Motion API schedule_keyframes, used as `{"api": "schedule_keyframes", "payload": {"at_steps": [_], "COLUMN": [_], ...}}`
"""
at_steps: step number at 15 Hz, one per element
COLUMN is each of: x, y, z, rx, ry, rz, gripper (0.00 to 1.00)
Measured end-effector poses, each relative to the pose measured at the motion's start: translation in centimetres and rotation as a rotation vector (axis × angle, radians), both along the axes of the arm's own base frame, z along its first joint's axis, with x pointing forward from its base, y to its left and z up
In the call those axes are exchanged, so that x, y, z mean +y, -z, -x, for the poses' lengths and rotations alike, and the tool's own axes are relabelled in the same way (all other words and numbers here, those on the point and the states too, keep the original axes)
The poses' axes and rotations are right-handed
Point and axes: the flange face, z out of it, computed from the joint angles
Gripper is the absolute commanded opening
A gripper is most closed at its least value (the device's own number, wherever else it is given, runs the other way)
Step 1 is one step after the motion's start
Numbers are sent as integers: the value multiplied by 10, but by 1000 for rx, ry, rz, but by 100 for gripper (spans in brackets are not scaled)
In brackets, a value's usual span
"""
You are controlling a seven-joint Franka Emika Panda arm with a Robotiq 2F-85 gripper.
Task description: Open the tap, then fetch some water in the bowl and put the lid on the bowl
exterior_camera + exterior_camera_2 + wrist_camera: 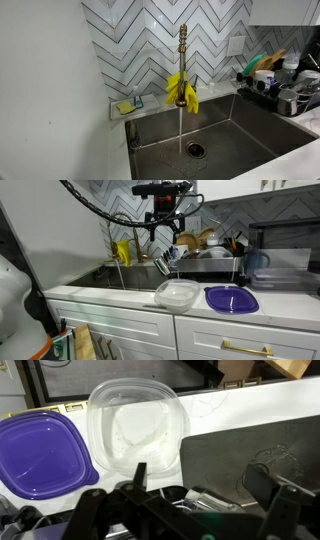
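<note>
Tap [182, 62] runs, so step 1 looks done. Bowl [177, 293] sits empty on worktop [285, 306], lid [231, 299] just beside it. Gripper [165, 224] hangs above bowl, fingers [88, 510] spread, holding nothing, prob. lining up for its rim.

No text, label, brand, number or sign is legible in any view. In the wrist view, the clear plastic bowl [135, 422] and the purple lid [40, 455] near the front edge of the worktop show plain, unmarked surfaces. The items in the dish rack [258, 93] at the far edge of the worktop, seen in an exterior view, are too small and blurred for any print to be resolved.
</note>
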Motion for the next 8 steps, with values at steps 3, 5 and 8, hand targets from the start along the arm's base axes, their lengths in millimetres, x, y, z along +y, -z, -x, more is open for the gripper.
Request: {"api": "schedule_keyframes", "payload": {"at_steps": [3,5,8], "x": [-34,-32,-28], "y": [6,5,6], "z": [10,9,6], "rx": [2,0,4], "ry": [-20,-22,-31], "rz": [-15,-13,-7], "gripper": [100,100,100]}}
